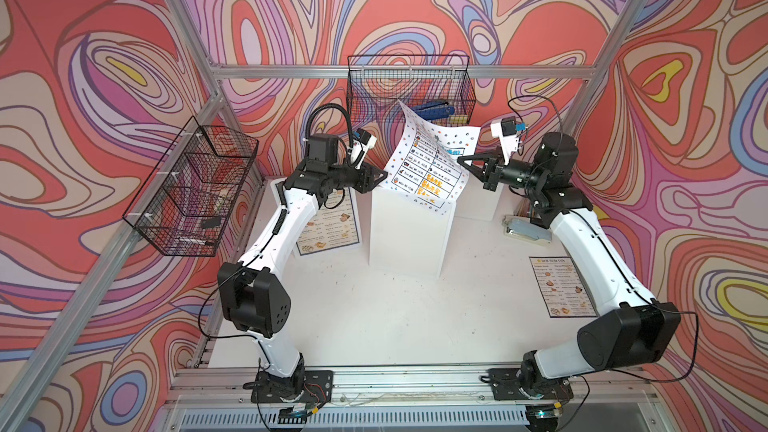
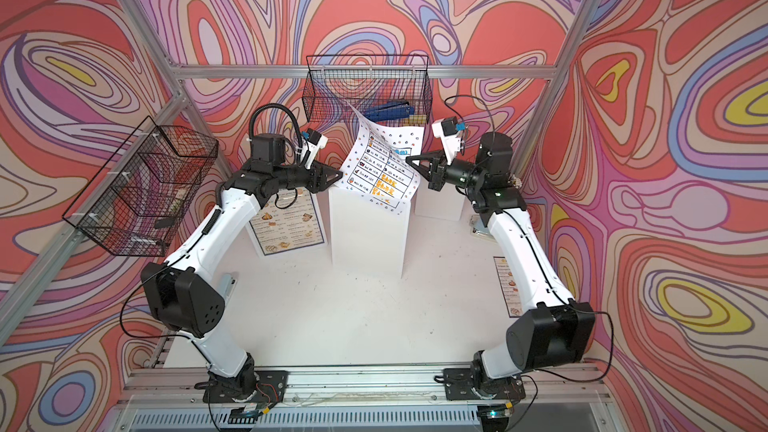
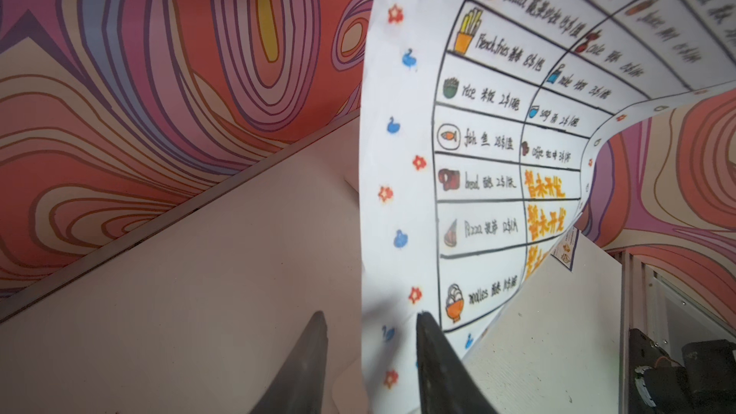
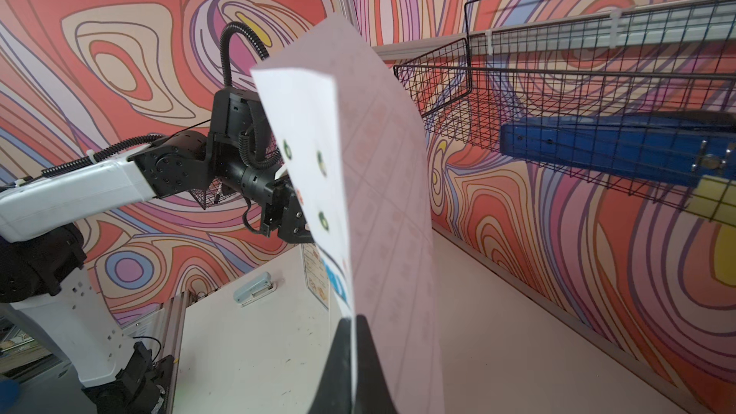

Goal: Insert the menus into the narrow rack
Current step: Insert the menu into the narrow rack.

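Swirling red, lilac and cream walls all round, a white bench (image 1: 395, 317) underneath, and in the middle of it the tall white block (image 1: 403, 243), so take every bearing from that. Above the block the white menu (image 1: 428, 164) hangs in the air, its lowest corner drooping onto the block's top.

The right hand (image 1: 460, 161) is clamped on one side edge. Its wrist view shows the jaws together with the sheet pinched between them. Across the block, the left hand (image 1: 385, 178) sits at the opposite edge. Its fingers (image 3: 432, 348) stand apart with the paper's border between them, so there is no pinch yet. A hold on both sides looks like the aim, because on one grip the sheet bows and curls, too floppy to feed into a narrow slot.

The menu is thin paper with a hand-drawn table of dishes, small food pictures, orange characters and a border of red flowers and blue ducks.

A dark-bordered menu (image 1: 328, 226) sits just beside the block on the left arm's side. A second dark-bordered menu (image 1: 561, 286) lies well apart on the right arm's side. The divided wire rack (image 1: 191, 184), on the wall well beyond the block past the left arm, looks the likely destination.
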`<state>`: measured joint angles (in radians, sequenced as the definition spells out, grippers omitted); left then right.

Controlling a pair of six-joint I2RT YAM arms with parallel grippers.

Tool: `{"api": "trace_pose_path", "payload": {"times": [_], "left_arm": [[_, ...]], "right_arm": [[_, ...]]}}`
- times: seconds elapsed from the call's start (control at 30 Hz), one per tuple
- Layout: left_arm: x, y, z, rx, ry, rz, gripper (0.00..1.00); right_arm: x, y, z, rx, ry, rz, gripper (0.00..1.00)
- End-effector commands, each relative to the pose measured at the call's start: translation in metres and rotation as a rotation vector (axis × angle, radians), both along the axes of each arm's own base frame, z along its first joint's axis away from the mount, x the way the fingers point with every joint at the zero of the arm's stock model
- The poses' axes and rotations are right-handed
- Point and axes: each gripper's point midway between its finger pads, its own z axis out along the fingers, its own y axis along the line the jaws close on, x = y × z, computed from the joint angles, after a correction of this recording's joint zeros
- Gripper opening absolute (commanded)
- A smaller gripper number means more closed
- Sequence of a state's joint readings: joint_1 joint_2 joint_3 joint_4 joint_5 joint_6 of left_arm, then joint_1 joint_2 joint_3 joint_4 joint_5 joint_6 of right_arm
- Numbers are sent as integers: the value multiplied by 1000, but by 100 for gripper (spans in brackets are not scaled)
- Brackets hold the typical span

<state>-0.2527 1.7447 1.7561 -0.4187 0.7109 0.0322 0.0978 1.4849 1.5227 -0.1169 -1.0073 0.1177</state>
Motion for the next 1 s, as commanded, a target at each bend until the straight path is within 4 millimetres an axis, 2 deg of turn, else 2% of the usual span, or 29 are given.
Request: {"api": "trace_pose_path", "payload": {"times": [0.0, 0.07, 0.17, 0.33, 0.37, 0.4, 0.43, 0.47, 0.6, 0.87, 0.97], "left_arm": [[-6, -1, 20, -30, -42, -39, 22], [-8, -1, 19, -29, -38, -44, 13], [-11, -3, 16, -35, -29, -62, 7], [-11, -3, 15, -36, -16, -65, 6], [-12, -4, 16, -40, -13, -71, 8], [-13, -5, 16, -45, -9, -82, 15], [-14, -5, 16, -49, -7, -90, 30], [-14, -6, 16, -50, -4, -86, 35], [-12, -6, 15, -51, 0, -86, 39], [-14, -7, 15, -54, -4, -98, 3], [-15, -6, 11, -49, 4, -90, 0]], "right_arm": [[-8, 0, 6, 6, -23, 10, 0], [-6, 0, 5, 6, -20, 7, 0], [-6, 0, 5, 11, -21, 8, 0], [-9, 0, 7, 12, -25, 9, 0], [-10, 0, 7, 13, -27, 8, 0], [-10, 0, 8, 14, -29, 8, 0], [-10, 0, 8, 14, -29, 7, 0], [-10, 0, 8, 15, -30, 7, 0], [-11, -1, 10, 18, -34, 7, 0], [-12, -1, 11, 22, -39, 6, 0], [-12, -1, 12, 24, -42, 3, 0]]}}
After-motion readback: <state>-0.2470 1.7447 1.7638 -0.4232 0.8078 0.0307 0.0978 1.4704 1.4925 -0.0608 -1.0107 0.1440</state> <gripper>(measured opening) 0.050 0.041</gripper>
